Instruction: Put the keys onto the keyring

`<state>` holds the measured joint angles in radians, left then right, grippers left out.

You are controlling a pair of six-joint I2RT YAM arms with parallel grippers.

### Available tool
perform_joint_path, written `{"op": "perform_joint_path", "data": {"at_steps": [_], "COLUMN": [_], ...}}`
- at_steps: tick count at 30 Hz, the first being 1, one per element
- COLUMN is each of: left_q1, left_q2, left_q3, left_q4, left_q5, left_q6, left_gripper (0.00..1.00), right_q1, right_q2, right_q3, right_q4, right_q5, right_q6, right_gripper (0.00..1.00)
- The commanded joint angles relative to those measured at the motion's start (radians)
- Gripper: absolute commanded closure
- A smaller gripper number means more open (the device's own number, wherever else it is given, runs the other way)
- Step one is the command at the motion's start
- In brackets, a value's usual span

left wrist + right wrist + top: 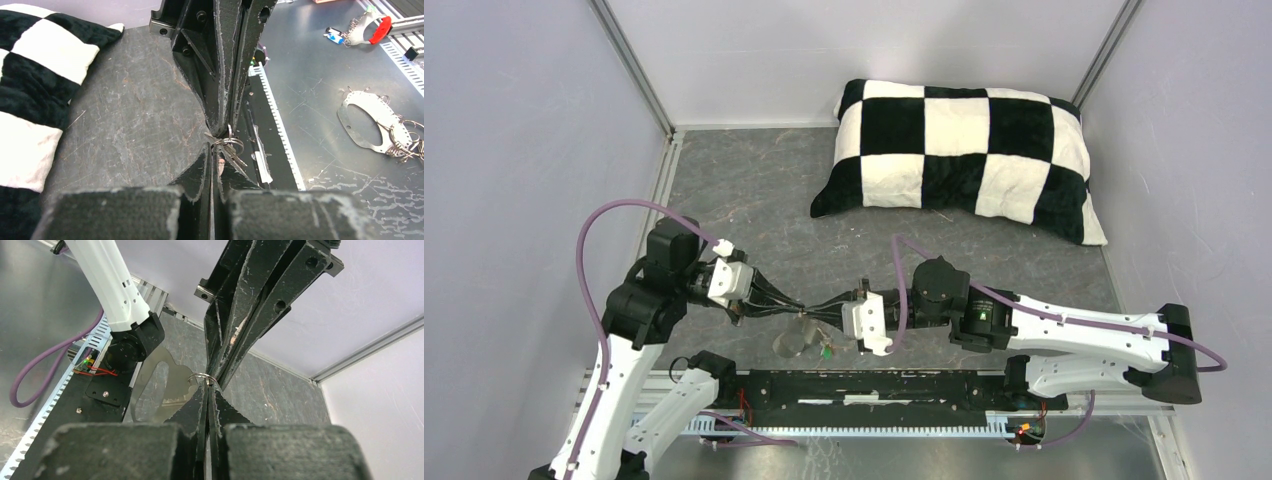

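Jaws shut tight on both arms, meeting tip to tip at lower centre of the overhead view. Left jaws pinch the keys [235, 152], whose blades poke out to the right of the tips. Right jaws nip a small split ring [201, 376]. Just below the meeting point is the grey-brown keyring [789, 340], with a green tag [826, 352] at its right edge; whether it touches the dark worktop [754, 190], can't tell. Checked pillow [954, 150] sits upper right.

Black-and-white checked pillow [964, 155] lying at far right of dark grey mat [744, 190]
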<state>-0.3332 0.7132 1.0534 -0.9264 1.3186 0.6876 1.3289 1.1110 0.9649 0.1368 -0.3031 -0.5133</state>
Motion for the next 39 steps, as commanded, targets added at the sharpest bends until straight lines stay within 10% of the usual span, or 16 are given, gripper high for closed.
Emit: {"op": "perform_joint_path", "data": {"at_steps": [1, 39], "left_q1": [0.000, 0.000], "left_q2": [-0.016, -0.038], "left_q3": [0.037, 0.025], "left_q4": [0.032, 0.033], "left_q5": [0.075, 0.060], "left_q6": [0.030, 0.031], "left_gripper": [0.98, 0.98], "right_q1": [-0.020, -0.072], "right_q2": [0.012, 0.023], "right_q3": [0.028, 0.027], "right_q4": [0.039, 0.047], "right_q5": [0.077, 0.368], "right_q6": [0.051, 0.480], "right_gripper": [1.00, 0.99]}}
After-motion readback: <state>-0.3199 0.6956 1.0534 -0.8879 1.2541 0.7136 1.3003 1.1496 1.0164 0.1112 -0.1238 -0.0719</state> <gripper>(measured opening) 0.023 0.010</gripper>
